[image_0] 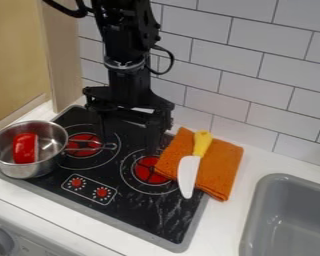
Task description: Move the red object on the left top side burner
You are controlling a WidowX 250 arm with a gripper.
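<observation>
As a black robot gripper [130,142] hung over the rear of a stovetop [132,207], its fingers [153,137] were released and spread well apart, one above the side of the left burner [82,142] and the other just beside the right burner [145,172]. The red object [25,147] lay inside a metal pot [29,170], to the left of the fingers in the camera view, nearer the camera and well apart from them. The pot sat at the stovetop's left edge, its wire handle [110,146] reaching across the left burner. Two red knobs [77,183] marked the stovetop's front. At right, a knife [187,175] with a yellow handle rested on an orange cloth [220,162] that overlapped the stovetop and the white desk [250,165], near a gray sink [257,210]. White tiles [249,65] lined the wall behind.
</observation>
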